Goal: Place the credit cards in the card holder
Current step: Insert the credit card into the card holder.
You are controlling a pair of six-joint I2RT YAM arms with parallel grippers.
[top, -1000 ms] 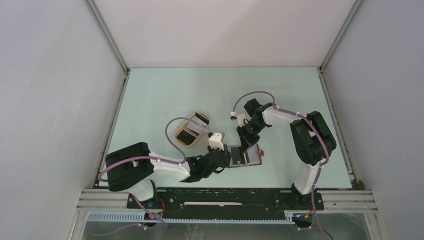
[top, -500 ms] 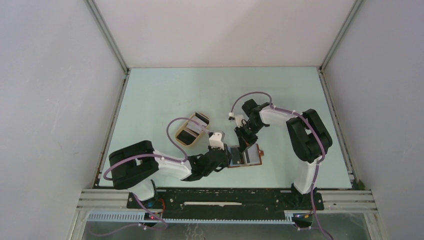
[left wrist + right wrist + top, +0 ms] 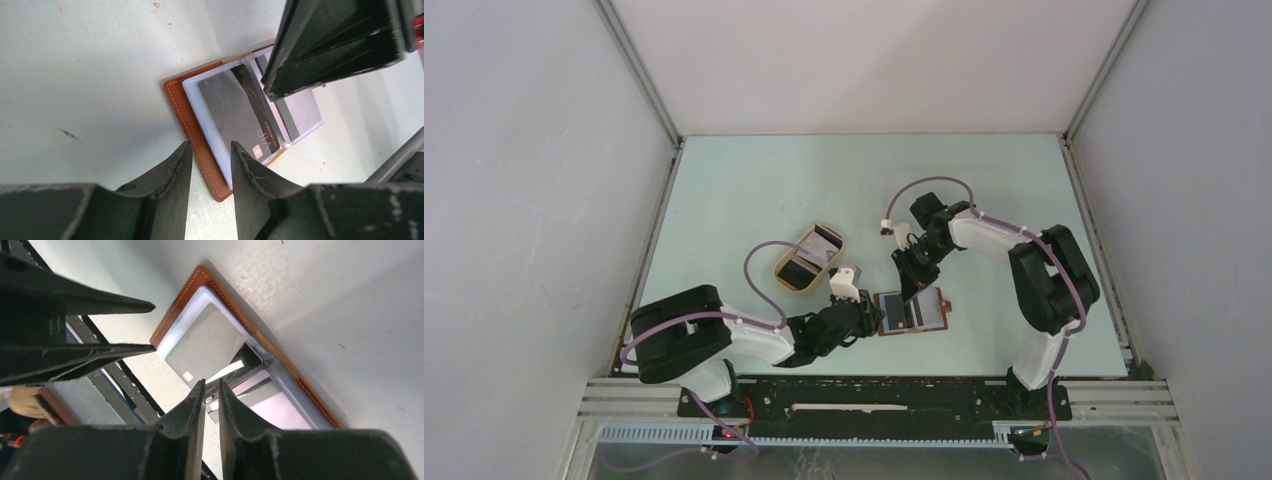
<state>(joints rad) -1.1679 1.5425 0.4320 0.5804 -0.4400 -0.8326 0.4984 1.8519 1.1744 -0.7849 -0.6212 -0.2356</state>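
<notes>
Near the front middle of the surface [image 3: 754, 180], the holder [image 3: 929, 318] lies open and flat, brown side down, with both hands at it. A dark card [image 3: 232, 112] sits in the clear sleeve of its left half, and a grey one [image 3: 300, 112] shows in the right half. More cards [image 3: 800, 272] wait in the tray [image 3: 777, 265] nearby, to the far left of the holder. The left hand [image 3: 209, 150] has its fingers apart over the holder's stitched outer edge and clamps nothing that can be seen. The right hand [image 3: 210, 385] points down at the fold, its fingers barely apart with no card between them. The step looks like letting go of a card set in a sleeve. To do it well, the right hand would lift straight up so its tips do not drag the card out or flip a sleeve, with the left hand stopping the holder from sliding. Whether the card is fully home cannot be told, and a light push on its free edge would settle it.
</notes>
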